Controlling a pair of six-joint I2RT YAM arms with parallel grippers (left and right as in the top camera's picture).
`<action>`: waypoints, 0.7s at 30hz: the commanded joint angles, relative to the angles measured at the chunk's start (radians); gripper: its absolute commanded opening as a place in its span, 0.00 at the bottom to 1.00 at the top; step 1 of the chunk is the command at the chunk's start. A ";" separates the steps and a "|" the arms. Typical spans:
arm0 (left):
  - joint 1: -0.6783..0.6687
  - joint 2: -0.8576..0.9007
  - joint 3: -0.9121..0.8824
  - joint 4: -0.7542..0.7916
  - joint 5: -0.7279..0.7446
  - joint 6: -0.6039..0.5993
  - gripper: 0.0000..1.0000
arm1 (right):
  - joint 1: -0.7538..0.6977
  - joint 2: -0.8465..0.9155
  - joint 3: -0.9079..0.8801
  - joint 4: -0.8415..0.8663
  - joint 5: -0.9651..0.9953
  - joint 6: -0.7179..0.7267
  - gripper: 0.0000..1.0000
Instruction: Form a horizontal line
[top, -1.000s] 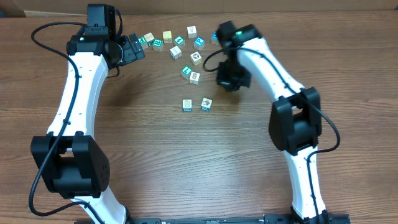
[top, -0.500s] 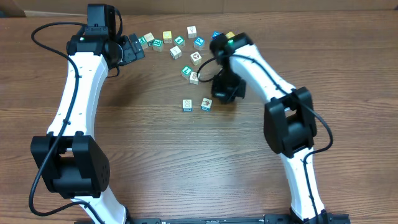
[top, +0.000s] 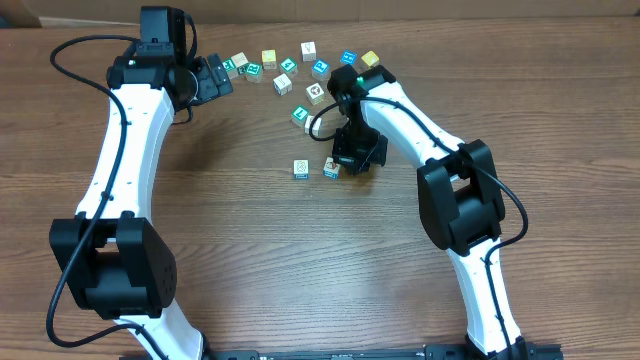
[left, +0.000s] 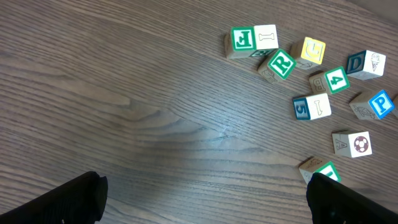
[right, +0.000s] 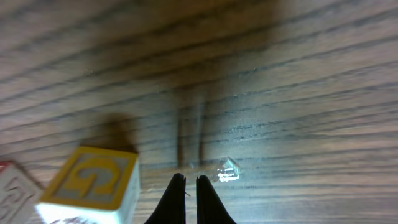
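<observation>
Wooden table (top: 250, 250); cubes lie scattered in a loose group

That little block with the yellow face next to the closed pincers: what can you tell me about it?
The yellow-faced block is a small cube, seemingly painted wood. Its main visible face is yellow with a raised rim and a letter like a G; a white face adjoins it. It lies flat on the wooden table, close beside the shut right gripper, not touching it. Whether it touches the block at the picture's edge cannot be told.
</observation>
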 joint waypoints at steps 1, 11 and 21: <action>0.002 -0.006 0.008 0.002 0.004 0.008 1.00 | 0.000 -0.013 -0.011 0.018 -0.011 0.008 0.04; 0.002 -0.006 0.008 0.002 0.004 0.008 1.00 | 0.032 -0.013 -0.011 0.077 -0.067 0.008 0.04; 0.002 -0.006 0.008 0.002 0.004 0.008 1.00 | 0.060 -0.013 -0.011 0.100 -0.062 0.008 0.04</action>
